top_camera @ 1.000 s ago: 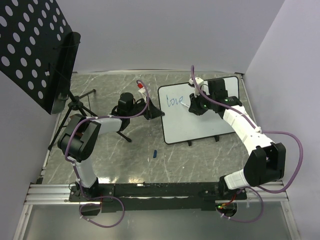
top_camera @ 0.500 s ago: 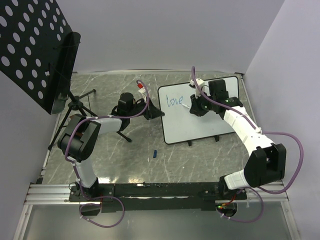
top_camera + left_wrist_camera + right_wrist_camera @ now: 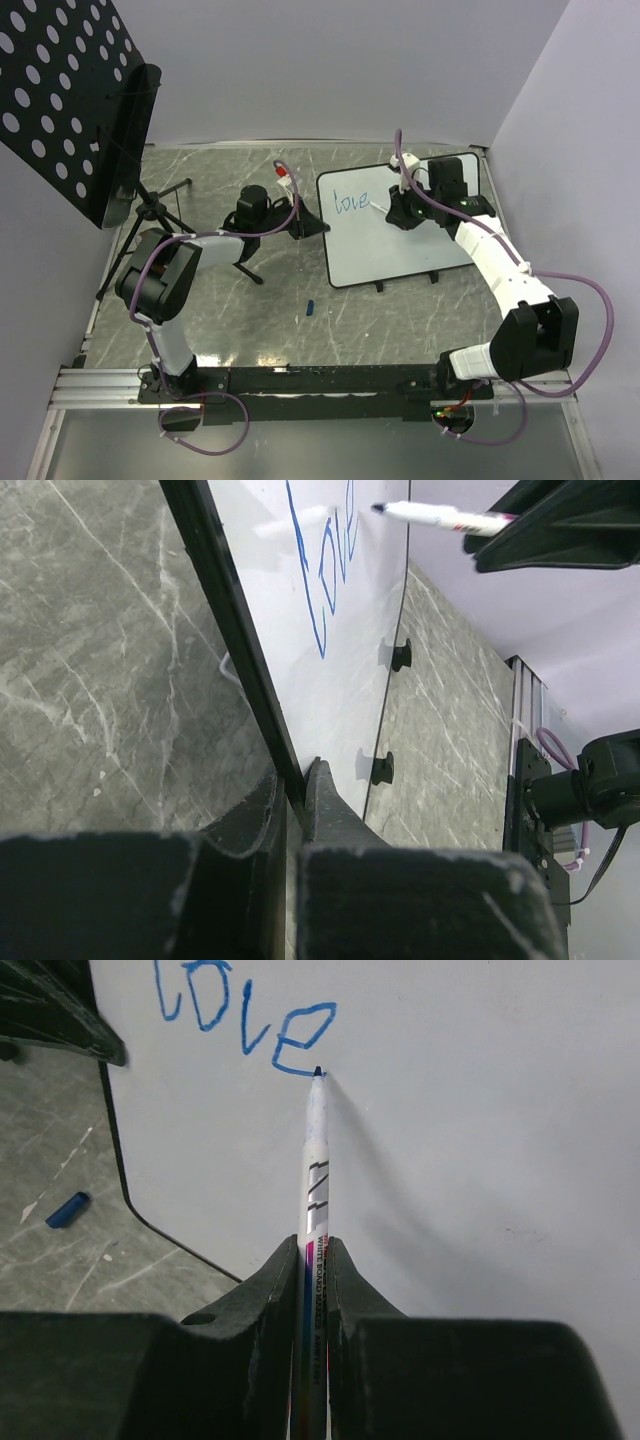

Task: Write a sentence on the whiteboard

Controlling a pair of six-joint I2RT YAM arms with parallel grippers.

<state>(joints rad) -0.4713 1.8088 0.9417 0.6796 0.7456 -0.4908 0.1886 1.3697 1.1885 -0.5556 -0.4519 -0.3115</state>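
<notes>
- Right wrist view: my right fingers (image 3: 255, 1305) are clamped on the marker (image 3: 314, 1170). Its barrel runs straight out from between them, blue tip leading.
- The tip sits at the tail of the "e", the last letter of the sentence (image 3: 245, 1015). Only "love" is written on the whiteboard (image 3: 480, 1140), so I judge the sentence well short of done.
- In the left wrist view the tip and its reflection on the whiteboard stand a little apart. I take the tip to be just off the surface, but I can't be certain.
- In the top view the writing sits near the whiteboard's upper left corner. Its long axis runs from the left rim toward the right rim.
- The coming move turns on this: the bare white for the next word lies beyond the "e", on the side away from the left rim, which is where my right fingers already are. The marker's long axis points back toward the left rim, so I expect to draw the tip toward the right rim and leave a gap after "love".
- The right arm is the nearer one, and the only one with the marker.
- My left fingers (image 3: 255, 815) are pinched shut on the whiteboard's black left rim, steadying it.
- A blue cap (image 3: 310, 307) lies on the worktop (image 3: 220, 290) off the whiteboard's lower left corner, apart from it.
</notes>
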